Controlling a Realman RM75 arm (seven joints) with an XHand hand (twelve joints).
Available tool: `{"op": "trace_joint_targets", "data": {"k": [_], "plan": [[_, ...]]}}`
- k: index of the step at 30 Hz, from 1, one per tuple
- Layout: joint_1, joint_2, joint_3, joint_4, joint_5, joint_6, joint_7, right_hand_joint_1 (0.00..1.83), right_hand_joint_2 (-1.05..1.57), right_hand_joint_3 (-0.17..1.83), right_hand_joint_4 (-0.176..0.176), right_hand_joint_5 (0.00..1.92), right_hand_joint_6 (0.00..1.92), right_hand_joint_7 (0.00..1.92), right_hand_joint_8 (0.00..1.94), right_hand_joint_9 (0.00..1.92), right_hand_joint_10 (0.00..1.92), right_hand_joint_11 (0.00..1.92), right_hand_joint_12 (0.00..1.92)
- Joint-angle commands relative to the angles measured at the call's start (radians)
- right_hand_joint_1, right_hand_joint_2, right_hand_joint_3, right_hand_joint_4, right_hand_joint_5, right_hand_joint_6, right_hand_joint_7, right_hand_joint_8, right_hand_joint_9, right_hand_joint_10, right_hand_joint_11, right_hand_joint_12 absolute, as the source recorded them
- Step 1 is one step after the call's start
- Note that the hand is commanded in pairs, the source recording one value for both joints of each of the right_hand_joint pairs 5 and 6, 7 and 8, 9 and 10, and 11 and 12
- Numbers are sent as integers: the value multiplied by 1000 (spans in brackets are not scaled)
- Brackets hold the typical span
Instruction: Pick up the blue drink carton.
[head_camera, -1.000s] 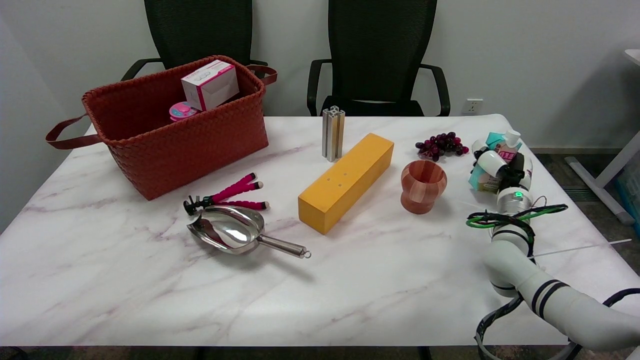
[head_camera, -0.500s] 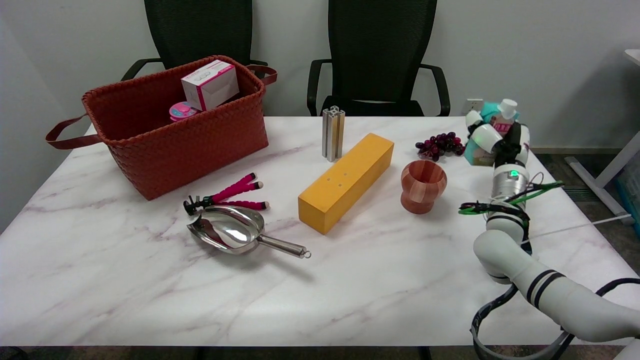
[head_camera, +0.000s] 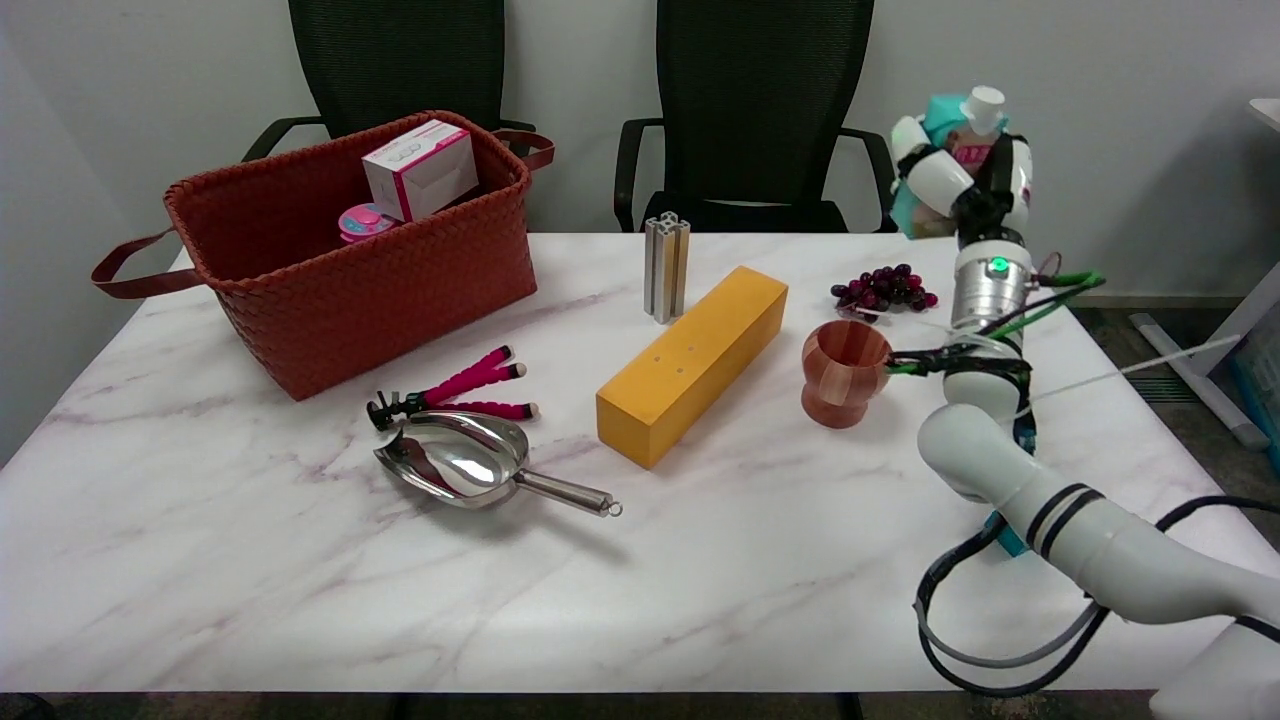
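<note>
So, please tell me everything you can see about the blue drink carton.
The blue drink carton is a small teal-blue pack with a white screw cap on top and a pink printed label on its front; it looks like coated cardboard. It is held in the air, roughly upright, high above the table's far right corner, near the grapes. The right robot hand grips it, its fingers wrapped around the body and hiding most of it.

Table (head_camera: 200, 560): woven basket (head_camera: 330, 270) far left, holding white-pink box (head_camera: 420, 168) and pink item (head_camera: 362, 221). Metal scoop (head_camera: 470, 465) touching pink tripod (head_camera: 460, 392). Yellow block (head_camera: 692, 363) centre, metal profile (head_camera: 665, 267) upright behind. Wooden cup (head_camera: 846, 372); grapes (head_camera: 882, 289) beyond. Two chairs (head_camera: 755, 110).
</note>
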Motion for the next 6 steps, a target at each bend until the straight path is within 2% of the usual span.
{"op": "trace_joint_targets", "data": {"k": [1,6], "plan": [[201,-26,-120,23,-102,-88,2,1117,1470,772,0,1255,1255,1511,1511,1421,1421,1479,1479],[257,-61,-161,5,-111,-109,2,1085,1465,774,0,1249,1249,1511,1511,1428,1428,1468,1468]]}}
